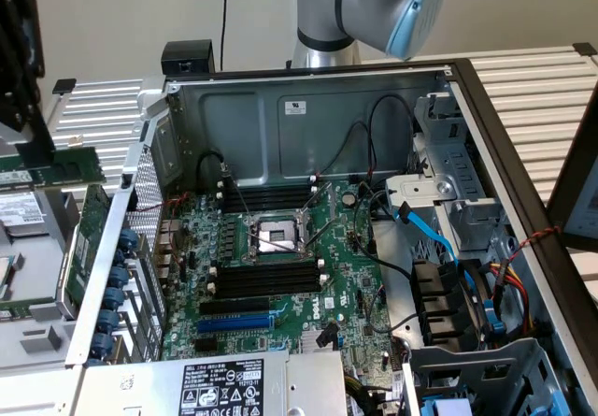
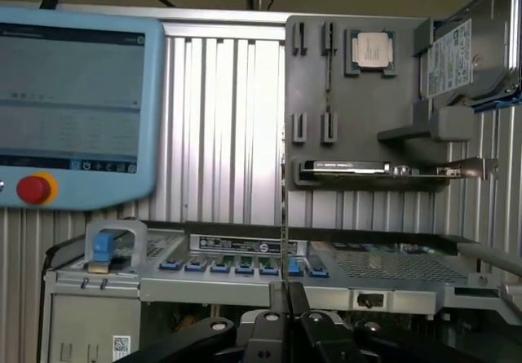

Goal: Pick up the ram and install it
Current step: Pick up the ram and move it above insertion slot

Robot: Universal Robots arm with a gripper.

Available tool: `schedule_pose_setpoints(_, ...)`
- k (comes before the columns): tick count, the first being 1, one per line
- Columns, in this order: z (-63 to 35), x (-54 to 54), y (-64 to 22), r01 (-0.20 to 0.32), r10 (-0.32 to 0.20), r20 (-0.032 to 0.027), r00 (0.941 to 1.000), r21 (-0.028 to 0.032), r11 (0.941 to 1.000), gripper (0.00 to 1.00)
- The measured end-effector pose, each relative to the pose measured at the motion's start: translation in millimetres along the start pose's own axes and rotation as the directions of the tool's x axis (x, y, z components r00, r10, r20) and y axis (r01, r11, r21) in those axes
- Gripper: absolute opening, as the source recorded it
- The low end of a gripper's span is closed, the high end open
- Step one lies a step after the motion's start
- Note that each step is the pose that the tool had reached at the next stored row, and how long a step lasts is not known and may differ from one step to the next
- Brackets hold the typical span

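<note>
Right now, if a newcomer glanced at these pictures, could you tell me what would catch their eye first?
Most likely the open computer case in the exterior view, with its green motherboard and bare processor socket between black memory slots. At that view's left edge, outside the case, the hand is shut on the ram. A bright blue cable curls on the exterior view's right.

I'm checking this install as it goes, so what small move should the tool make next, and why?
Probably carry the ram toward the exterior view's right, over the open case. The tool is shut on it, and it hangs outside the case wall, apart from the black memory slots on the motherboard.
</note>
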State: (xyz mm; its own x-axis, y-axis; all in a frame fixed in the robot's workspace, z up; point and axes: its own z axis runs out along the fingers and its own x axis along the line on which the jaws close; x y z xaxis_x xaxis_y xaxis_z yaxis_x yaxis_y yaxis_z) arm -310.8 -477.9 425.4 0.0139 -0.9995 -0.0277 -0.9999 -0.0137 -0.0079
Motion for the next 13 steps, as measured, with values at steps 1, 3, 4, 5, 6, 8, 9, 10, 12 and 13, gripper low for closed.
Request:
schedule_pose_setpoints(1, 0.0, 0.1, -4.5, 0.0, 0.0, 0.0014, 1.0, 0.0, 1.0, 0.12)
schedule_pose_setpoints(3, 0.0, 0.2, -13.6, 0.0, 0.0, 0.0039, 1.0, 0.0001, 1.0, 0.12)
schedule_pose_setpoints(4, 0.0, 0.2, -17.8, 0.001, -0.001, 0.0048, 1.0, 0.0001, 1.0, 0.12)
schedule_pose_setpoints(5, 0.1, 0.3, -22.3, 0.001, -0.001, 0.0061, 1.0, 0.0001, 1.0, 0.12)
schedule_pose_setpoints(6, 0.1, 0.4, -27.3, 0.001, -0.001, 0.0076, 1.0, 0.0002, 1.0, 0.12)
schedule_pose_setpoints(8, 0.2, 0.5, -36.3, 0.001, -0.001, 0.0095, 1.0, 0.0002, 1.0, 0.12)
schedule_pose_setpoints(9, 0.2, 0.5, -40.8, 0.001, -0.001, 0.0097, 1.0, 0.0002, 1.0, 0.12)
schedule_pose_setpoints(10, 0.3, 0.6, -45.3, 0.002, -0.002, 0.01, 0.9999, 0.0001, 1.0, 0.12)
schedule_pose_setpoints(12, 0.5, 0.5, -54.5, 0.002, -0.002, 0.01, 0.9999, 0.0001, 1.0, 0.12)
schedule_pose_setpoints(13, 0.7, 0.1, -59.0, 0.002, -0.002, 0.01, 0.9999, 0.0001, 1.0, 0.12)
